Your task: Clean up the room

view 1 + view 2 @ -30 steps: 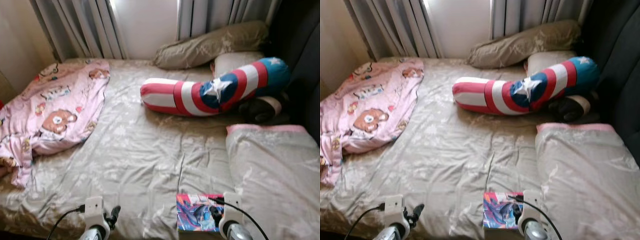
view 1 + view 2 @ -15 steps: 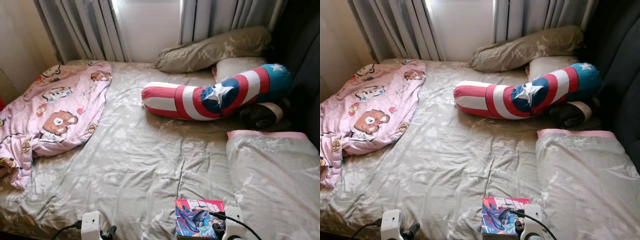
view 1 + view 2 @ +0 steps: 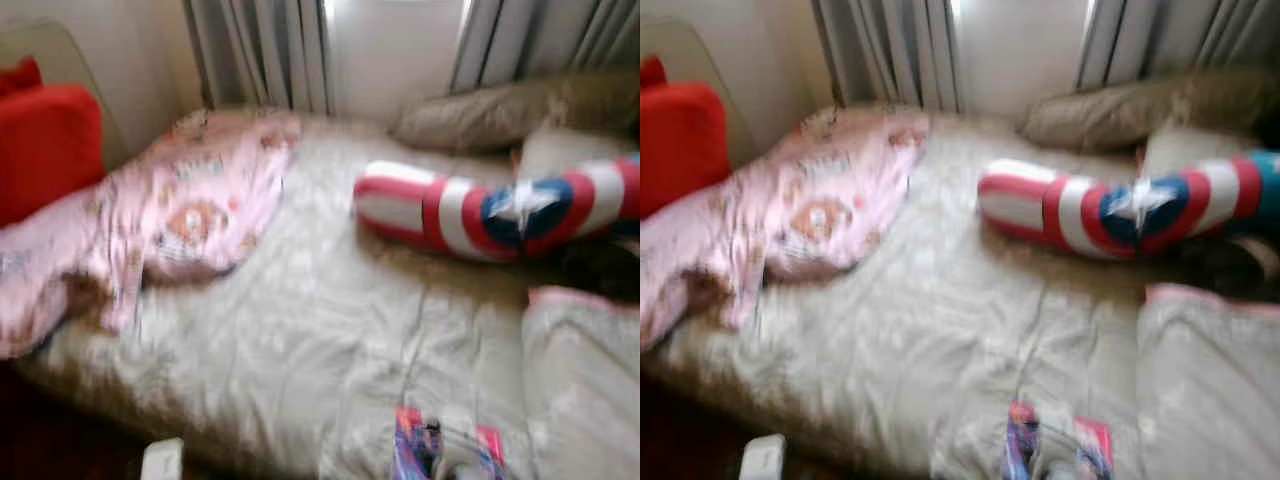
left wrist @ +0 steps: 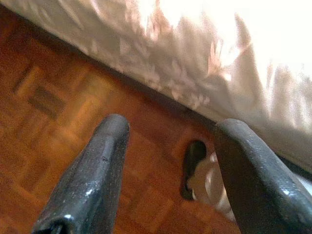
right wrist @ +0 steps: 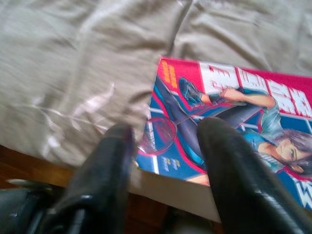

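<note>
Across the bed [image 3: 300,340] our view has swung left and blurred since a moment ago, so we judge we are turning, not that the bedding moved. A red cushion [image 3: 45,145] now shows beside the pink blanket [image 3: 190,200]. Our right end effector [image 5: 163,168] hovers, fingers spread wide, over the comic book [image 5: 234,122] at the bed's near edge, still ungrasped. Our left end effector [image 4: 168,161] hangs wide open above the wooden floor [image 4: 53,122].
</note>
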### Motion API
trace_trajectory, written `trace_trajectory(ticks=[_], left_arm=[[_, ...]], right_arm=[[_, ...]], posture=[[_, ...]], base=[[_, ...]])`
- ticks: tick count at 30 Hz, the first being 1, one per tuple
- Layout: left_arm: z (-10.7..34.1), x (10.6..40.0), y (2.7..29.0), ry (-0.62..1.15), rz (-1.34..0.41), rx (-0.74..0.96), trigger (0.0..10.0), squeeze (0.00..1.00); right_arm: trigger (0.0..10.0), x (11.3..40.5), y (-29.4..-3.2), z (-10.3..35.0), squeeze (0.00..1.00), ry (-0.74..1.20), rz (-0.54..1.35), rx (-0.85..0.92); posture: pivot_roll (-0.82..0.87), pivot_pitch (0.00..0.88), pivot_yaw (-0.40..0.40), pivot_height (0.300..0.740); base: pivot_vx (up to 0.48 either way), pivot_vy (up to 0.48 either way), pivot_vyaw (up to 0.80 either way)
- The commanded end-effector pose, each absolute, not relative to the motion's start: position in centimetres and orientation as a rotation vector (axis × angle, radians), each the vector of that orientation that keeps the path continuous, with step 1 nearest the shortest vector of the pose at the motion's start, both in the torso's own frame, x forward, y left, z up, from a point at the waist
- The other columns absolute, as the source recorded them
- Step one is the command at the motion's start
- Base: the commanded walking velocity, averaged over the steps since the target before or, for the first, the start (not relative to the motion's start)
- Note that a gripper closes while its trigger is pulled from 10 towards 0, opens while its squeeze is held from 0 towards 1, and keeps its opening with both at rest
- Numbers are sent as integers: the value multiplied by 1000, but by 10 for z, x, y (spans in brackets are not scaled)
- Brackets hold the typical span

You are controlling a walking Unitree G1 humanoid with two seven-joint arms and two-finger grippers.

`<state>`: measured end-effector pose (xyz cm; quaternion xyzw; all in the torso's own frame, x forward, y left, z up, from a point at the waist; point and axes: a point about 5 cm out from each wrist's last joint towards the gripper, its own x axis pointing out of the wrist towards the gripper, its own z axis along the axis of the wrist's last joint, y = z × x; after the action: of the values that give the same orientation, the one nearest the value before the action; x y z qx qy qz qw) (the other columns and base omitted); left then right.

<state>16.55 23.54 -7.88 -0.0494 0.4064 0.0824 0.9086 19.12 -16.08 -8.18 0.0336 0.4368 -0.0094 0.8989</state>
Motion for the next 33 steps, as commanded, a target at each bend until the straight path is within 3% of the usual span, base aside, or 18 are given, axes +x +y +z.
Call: trace_trajectory(ticks=[1,5,33], left_arm=[[-82,163,229,860,152,-109,10000,0],[-83,161,228,866,155,-111,10000,0],[-82,158,237,872,188,-116,10000,0]], right_arm=[[10000,181,-172,-86,0,938,-51,62],[10000,180,-174,-87,0,942,-52,60],[10000,181,-176,-86,0,943,-72,76]], posture=[[52,0,41,740],[52,0,41,740],[64,0,33,740]], base=[[0,416,0],[0,0,0],[0,474,0]])
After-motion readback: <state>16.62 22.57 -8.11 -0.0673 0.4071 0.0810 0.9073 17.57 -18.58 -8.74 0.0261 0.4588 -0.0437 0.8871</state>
